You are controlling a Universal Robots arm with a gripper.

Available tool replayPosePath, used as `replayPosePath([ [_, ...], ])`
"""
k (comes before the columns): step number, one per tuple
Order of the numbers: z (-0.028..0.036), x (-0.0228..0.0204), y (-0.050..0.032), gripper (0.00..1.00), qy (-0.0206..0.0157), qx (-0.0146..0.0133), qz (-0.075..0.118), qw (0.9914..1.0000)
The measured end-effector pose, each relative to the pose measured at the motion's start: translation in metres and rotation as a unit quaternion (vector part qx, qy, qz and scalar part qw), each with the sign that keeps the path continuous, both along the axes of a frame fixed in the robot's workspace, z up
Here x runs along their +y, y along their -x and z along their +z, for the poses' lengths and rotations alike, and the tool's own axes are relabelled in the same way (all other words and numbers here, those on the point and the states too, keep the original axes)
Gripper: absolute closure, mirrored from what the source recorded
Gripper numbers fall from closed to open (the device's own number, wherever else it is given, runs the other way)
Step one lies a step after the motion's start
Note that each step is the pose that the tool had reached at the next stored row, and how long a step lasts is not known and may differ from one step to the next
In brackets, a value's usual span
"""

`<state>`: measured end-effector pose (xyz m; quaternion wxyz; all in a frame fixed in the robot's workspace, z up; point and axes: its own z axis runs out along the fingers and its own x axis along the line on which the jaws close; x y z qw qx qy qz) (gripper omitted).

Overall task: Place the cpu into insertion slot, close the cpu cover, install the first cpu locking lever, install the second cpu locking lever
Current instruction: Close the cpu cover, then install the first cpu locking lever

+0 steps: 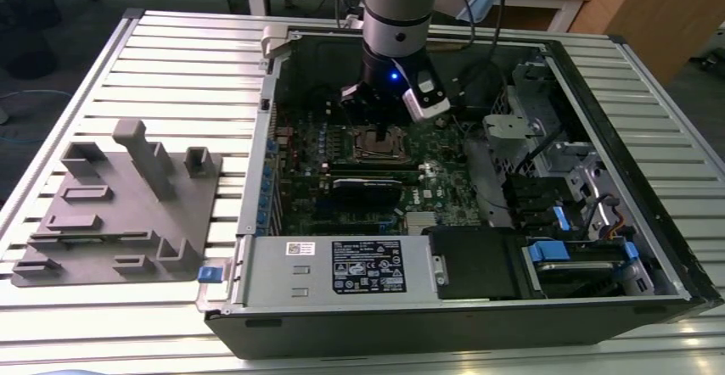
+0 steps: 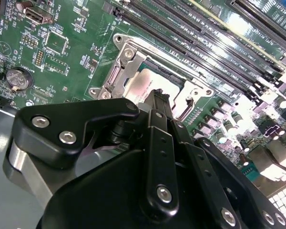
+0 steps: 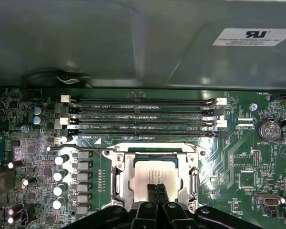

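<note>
The cpu (image 3: 155, 172) lies flat in the insertion slot (image 1: 379, 146) on the green board, its silvery top (image 2: 150, 82) showing in both wrist views. The cpu cover (image 3: 119, 180) lies down around it as a silver frame (image 2: 126, 64). A thin metal lever (image 3: 78, 149) runs along the socket's edge nearest the memory slots. My gripper (image 3: 156, 189) hangs directly over the chip, its black fingers pressed together, tips (image 2: 160, 95) at or just above the chip's top. Nothing is held between them. In the exterior view the gripper (image 1: 379, 127) stands upright above the socket.
Long black memory slots (image 3: 143, 119) lie just past the socket, with capacitors (image 3: 61, 174) beside it. A black card (image 1: 365, 190), the drive bays (image 1: 566, 214) and the case walls (image 1: 266, 137) hem in the board. A grey fixture (image 1: 119, 205) rests on the slatted table at the exterior view's left.
</note>
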<state>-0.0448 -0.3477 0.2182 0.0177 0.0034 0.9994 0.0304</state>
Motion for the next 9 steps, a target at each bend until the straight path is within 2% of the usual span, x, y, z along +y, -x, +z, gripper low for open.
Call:
replayPosePath([
  [2,0.0,0.0,0.0,0.89,-0.0024,0.0,0.0,1.0],
  [9,0.0,0.0,0.0,0.89,-0.0024,0.0,0.0,1.0],
])
